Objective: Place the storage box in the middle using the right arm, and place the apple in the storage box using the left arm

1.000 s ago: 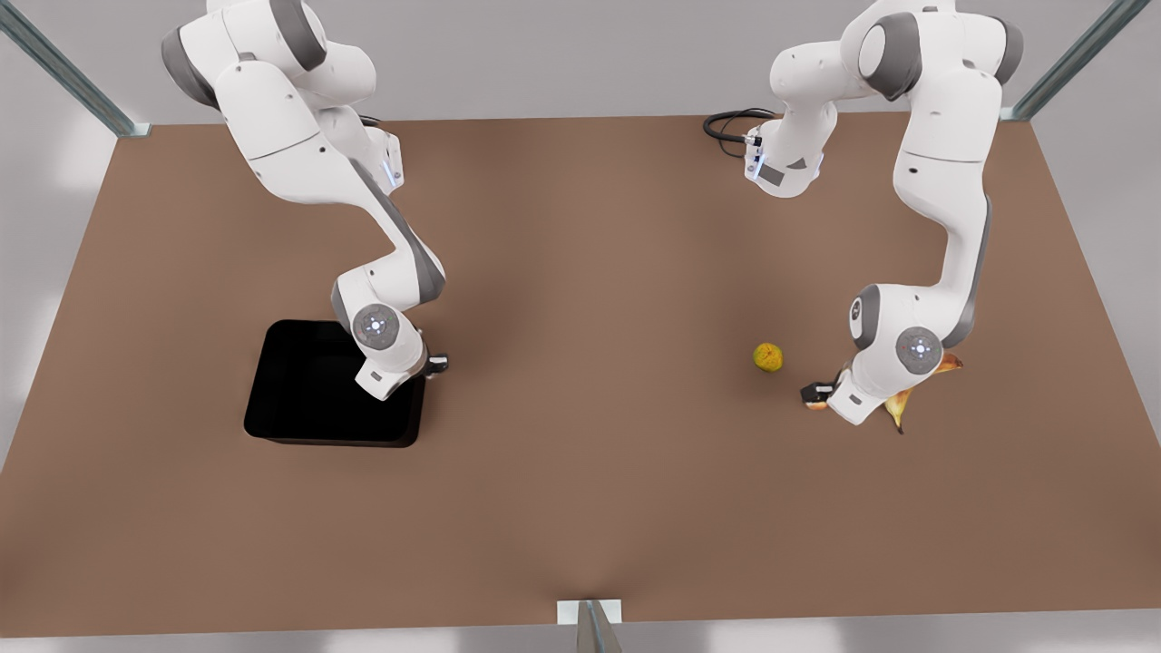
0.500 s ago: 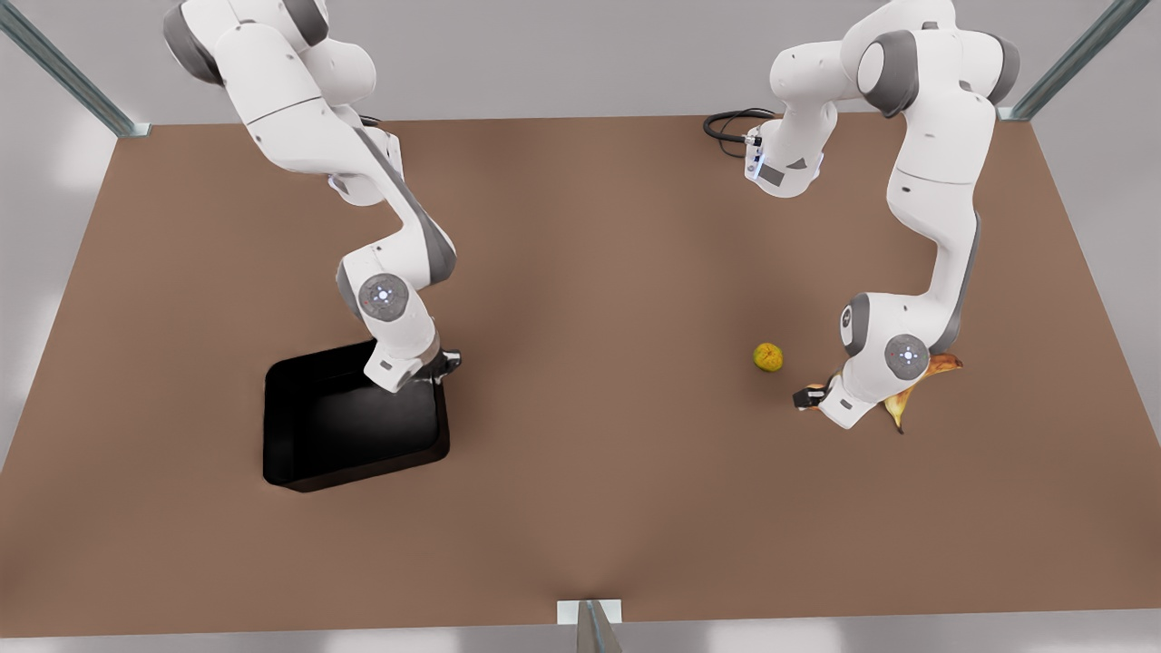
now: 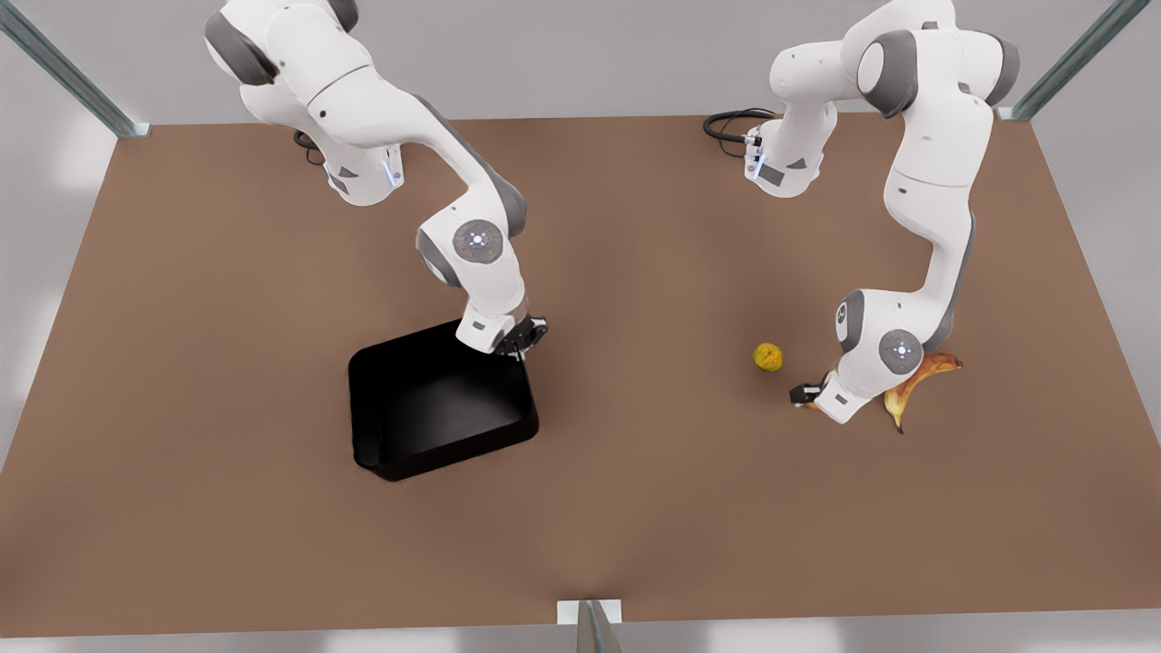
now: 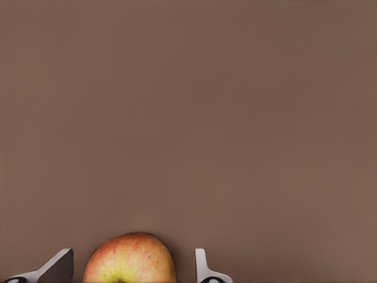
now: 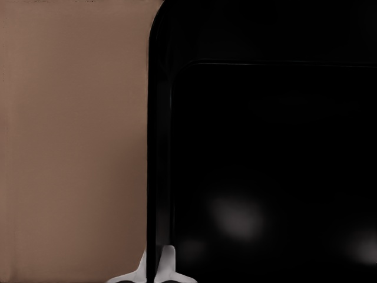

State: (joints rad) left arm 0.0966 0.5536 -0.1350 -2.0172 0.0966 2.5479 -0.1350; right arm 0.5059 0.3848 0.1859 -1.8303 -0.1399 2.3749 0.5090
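The right tool [image 3: 524, 337] is clamped on the wall of the storage box [image 3: 435, 399]; in the right wrist view its two fingers [image 5: 168, 259] pinch the thin black rim, one on each side. Over the last second the box has travelled a good way toward the front view's right, from its start in the table's part on that view's left, well in from the edge, and it has turned as it went, so its sides now sit skewed to the table [image 3: 635, 508] edge. The arm has swung along with it. The box appears to ride slightly tilted, its gripped corner raised, though whether the far side drags on the table cannot be told. It is not yet at the middle: it lies short of the table's centre line, so the carry looks well under way but unfinished.

The left tool [image 3: 803, 394] has barely shifted. It sits low over the table, far from the box on the front view's right, with the apple [image 4: 130, 259] between its fingers [image 4: 200, 265]. Those fingers stand apart, with visible gaps on either side of the fruit, so nothing is grasped yet. A yellow-green lumpy fruit [image 3: 768, 356] lies near it on the box side, and a browned banana [image 3: 912, 385] lies just beyond the wrist, away from the box. The left arm seems poised to close once the box is set down.
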